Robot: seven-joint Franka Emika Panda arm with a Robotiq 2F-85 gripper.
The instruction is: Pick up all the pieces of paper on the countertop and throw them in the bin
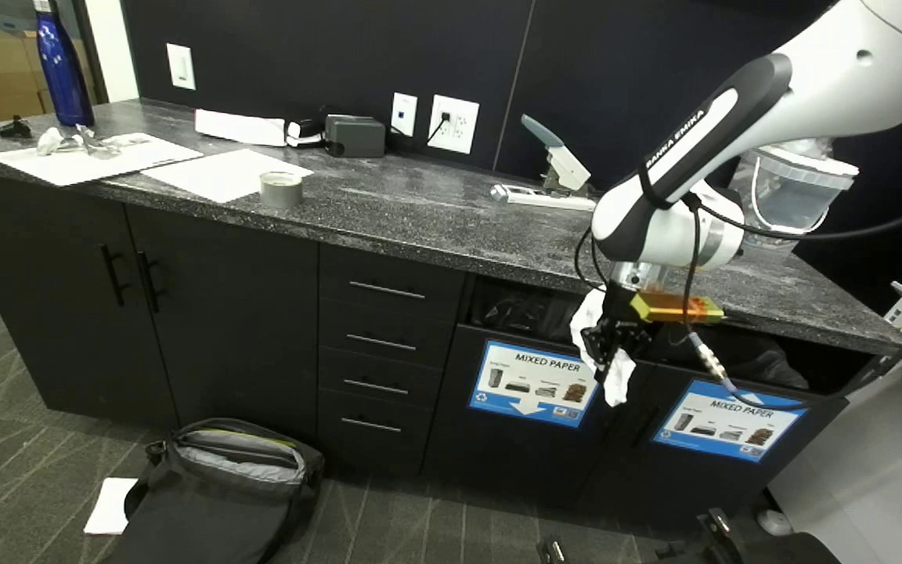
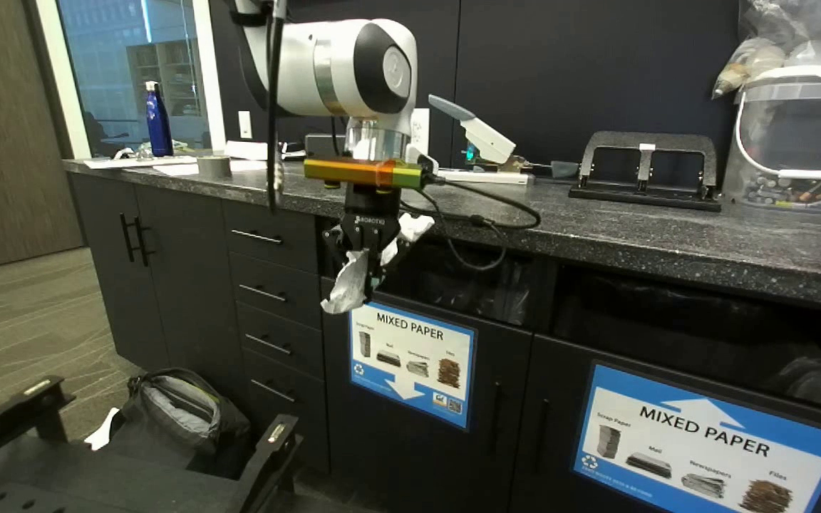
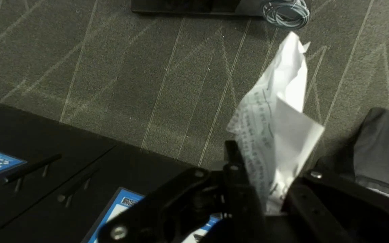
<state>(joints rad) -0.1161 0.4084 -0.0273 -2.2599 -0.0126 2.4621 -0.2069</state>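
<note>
A crumpled white piece of paper (image 2: 346,286) with printed lines is pinched in my gripper (image 2: 373,276), which is shut on it. In the wrist view the paper (image 3: 272,131) sticks out past the fingers (image 3: 233,155) over the carpet; the right fingertip is hard to make out. The gripper hangs fingers down in front of the dark speckled countertop (image 1: 420,215), below its edge. Beside it is the bin (image 2: 425,449), a black front with a blue-and-white label and a dark slot (image 2: 453,281) above. Small crumpled paper (image 1: 50,142) lies on a flat sheet at the countertop's far end.
On the countertop stand a blue bottle (image 1: 63,70), a tape roll (image 1: 281,190), a stapler (image 1: 564,168), a hole punch (image 2: 646,167) and a clear bucket (image 2: 799,142). A similar labelled front (image 2: 710,434) adjoins. A dark bag (image 1: 216,501) sits on the floor.
</note>
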